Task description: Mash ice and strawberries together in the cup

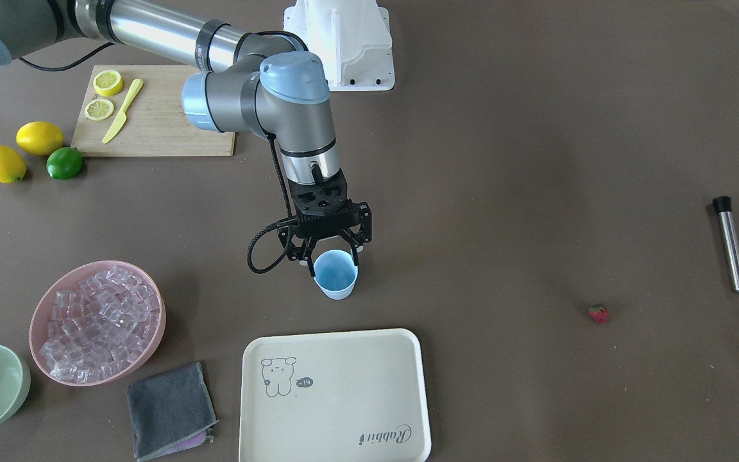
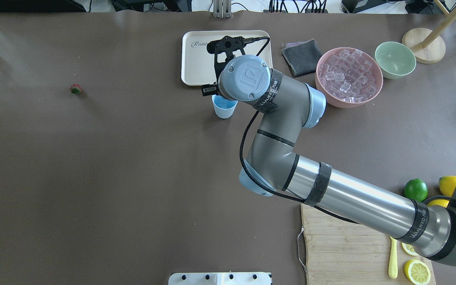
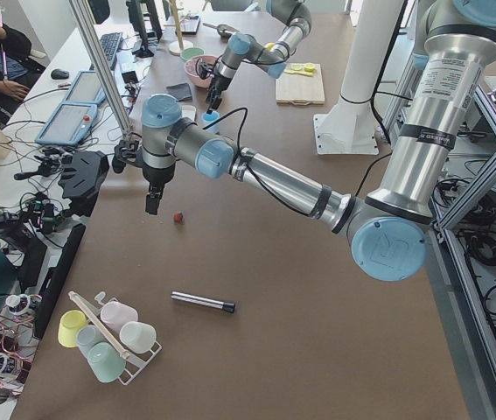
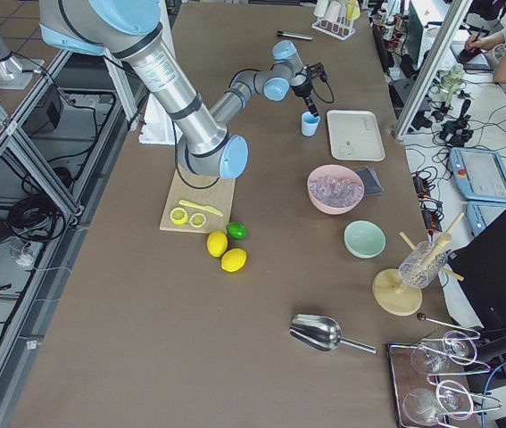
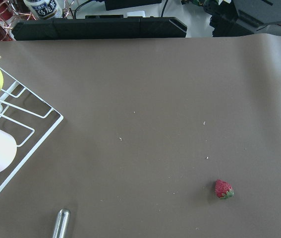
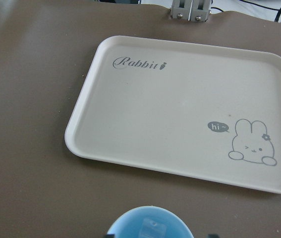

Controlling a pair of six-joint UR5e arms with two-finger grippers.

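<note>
Right gripper (image 1: 329,258) is hovering right over the cup (image 1: 336,277), fingers spread, gripping nothing; faint clear shape inside the cup, can't confirm. Probably loading: drops should be going centred over the mouth, fingers clearing the rim, light cup likely tipping easily. Ice (image 1: 100,317) is sitting in pink bowl (image 1: 41,307), well aside of the cup. Strawberry (image 1: 598,313) is lying farther off; left gripper (image 3: 152,203) is hanging about as far from the cup, finger state can't tell.
</note>
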